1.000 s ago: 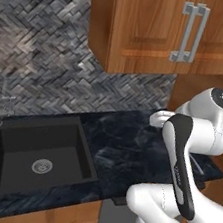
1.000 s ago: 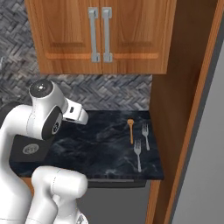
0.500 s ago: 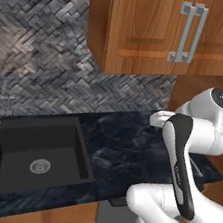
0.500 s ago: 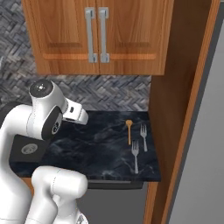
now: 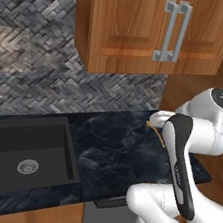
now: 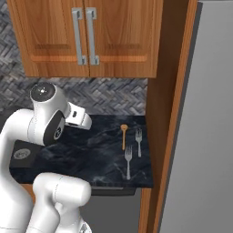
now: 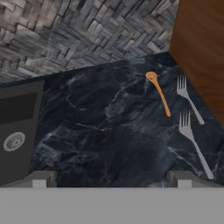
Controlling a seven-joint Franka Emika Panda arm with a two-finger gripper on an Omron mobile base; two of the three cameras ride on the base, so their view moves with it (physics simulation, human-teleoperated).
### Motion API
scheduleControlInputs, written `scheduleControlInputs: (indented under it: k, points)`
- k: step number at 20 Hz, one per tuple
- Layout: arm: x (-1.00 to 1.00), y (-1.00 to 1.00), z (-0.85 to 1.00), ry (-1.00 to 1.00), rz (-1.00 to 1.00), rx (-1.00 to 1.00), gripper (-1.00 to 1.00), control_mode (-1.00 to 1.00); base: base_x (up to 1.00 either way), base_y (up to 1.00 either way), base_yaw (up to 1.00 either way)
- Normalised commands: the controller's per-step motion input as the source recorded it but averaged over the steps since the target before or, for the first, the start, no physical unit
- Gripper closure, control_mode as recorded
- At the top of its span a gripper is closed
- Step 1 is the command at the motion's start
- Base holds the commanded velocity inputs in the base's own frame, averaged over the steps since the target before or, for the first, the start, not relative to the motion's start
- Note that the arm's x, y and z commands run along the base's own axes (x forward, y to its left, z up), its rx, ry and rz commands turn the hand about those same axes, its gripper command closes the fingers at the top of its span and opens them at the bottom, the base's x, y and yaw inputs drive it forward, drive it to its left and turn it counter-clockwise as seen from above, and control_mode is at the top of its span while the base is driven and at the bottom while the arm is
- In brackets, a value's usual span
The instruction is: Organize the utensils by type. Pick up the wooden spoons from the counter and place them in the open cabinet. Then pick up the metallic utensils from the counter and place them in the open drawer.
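Note:
One orange-brown wooden spoon (image 7: 158,93) lies on the black marble counter (image 7: 109,131), bowl toward the backsplash. Two metallic utensils, both forks (image 7: 189,98) (image 7: 194,142), lie just right of it near the wooden side panel. The right base view shows the spoon (image 6: 123,135) and forks (image 6: 138,142) (image 6: 128,161) at the counter's right end. My gripper (image 7: 111,180) hangs above the counter, left of and short of the utensils, open with nothing between its fingertips (image 7: 40,178). The wall cabinet (image 6: 86,36) overhead shows two shut doors with silver bar handles. The drawer is out of view.
A black sink (image 5: 24,153) is sunk into the counter at the left. A herringbone tile backsplash (image 5: 34,66) runs behind. A tall wooden panel (image 6: 166,113) and a grey appliance side (image 6: 205,118) close off the counter's right end.
The whole picture has slid left in both base views, so the camera has moved right. The spoon and forks lie as before, and the gripper stays open.

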Motion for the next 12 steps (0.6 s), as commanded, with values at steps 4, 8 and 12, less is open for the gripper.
scheduleControlInputs:
  k: [4,8,12]
  points:
    - [0.0,0.0,0.0,0.0,0.0,0.0,-1.0,1.0,0.11,-0.25,-0.04]
    - [0.15,-0.11,-0.15,0.0,0.0,0.0,-1.0,-1.0,0.03,-0.03,0.0]
    - [0.25,-0.22,-0.25,0.0,0.0,0.0,-1.0,-1.0,0.0,0.0,0.0]
